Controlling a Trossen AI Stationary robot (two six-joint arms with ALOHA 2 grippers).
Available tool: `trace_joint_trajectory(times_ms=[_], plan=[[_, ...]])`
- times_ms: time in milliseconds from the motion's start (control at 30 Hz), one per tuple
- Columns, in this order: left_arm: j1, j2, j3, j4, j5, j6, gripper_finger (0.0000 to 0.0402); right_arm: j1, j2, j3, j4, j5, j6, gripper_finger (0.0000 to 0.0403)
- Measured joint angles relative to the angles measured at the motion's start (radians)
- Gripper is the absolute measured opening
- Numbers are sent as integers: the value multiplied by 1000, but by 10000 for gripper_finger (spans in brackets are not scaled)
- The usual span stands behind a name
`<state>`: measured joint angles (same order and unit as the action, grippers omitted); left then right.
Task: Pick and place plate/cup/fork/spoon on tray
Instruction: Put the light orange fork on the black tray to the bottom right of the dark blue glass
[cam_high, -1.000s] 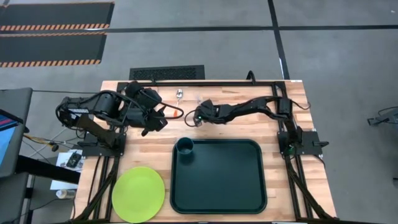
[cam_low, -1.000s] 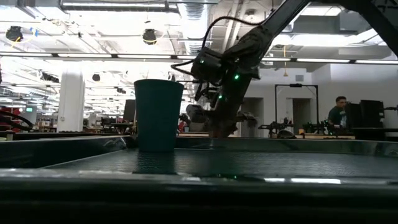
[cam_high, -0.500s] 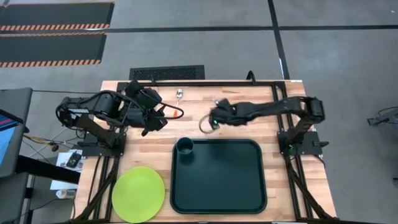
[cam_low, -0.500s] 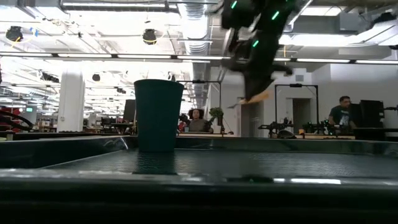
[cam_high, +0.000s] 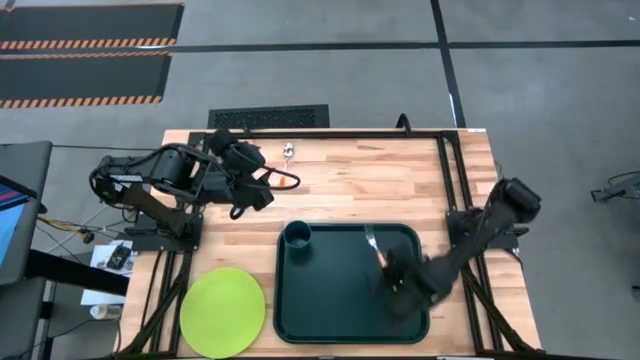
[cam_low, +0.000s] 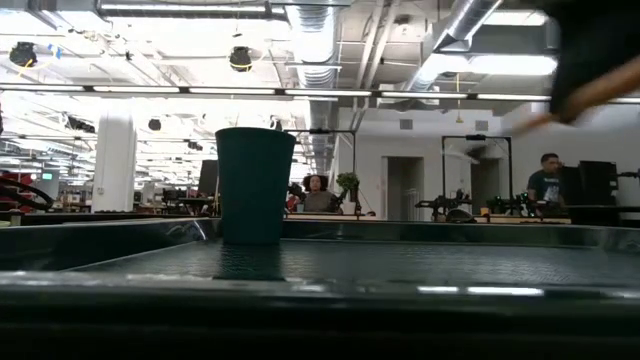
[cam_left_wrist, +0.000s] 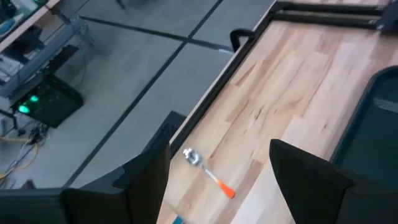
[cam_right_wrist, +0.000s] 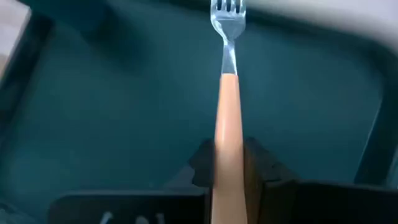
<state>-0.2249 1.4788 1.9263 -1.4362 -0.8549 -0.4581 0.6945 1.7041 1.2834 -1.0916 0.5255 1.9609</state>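
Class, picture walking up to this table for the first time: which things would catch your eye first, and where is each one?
Probably the right gripper first, over the dark green tray, holding the orange-handled fork by its handle. Next, the lime-green plate on the wooden table beside the tray's left edge, and the dark teal cup upright in the tray's far left corner.

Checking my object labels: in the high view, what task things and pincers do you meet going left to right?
Plate → left pincer → spoon → cup → fork → right pincer, which grips the fork over the tray.
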Motion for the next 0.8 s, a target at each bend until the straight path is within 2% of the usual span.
trace_joint_trajectory(times_ms=[100,200,367,667,800], plan=[[0,0,0,44,23,27,263,83,91,17,37,-10,169,46],[0,0,0,87,38,36,263,126,179,60,46,-27,267,46],[0,0,0,123,63,75,263,122,276,164,4,-70,287,46],[0,0,0,138,56,121,263,42,360,305,-133,-86,315,46],[0,0,0,189,66,160,263,36,405,320,-170,-169,329,47]])
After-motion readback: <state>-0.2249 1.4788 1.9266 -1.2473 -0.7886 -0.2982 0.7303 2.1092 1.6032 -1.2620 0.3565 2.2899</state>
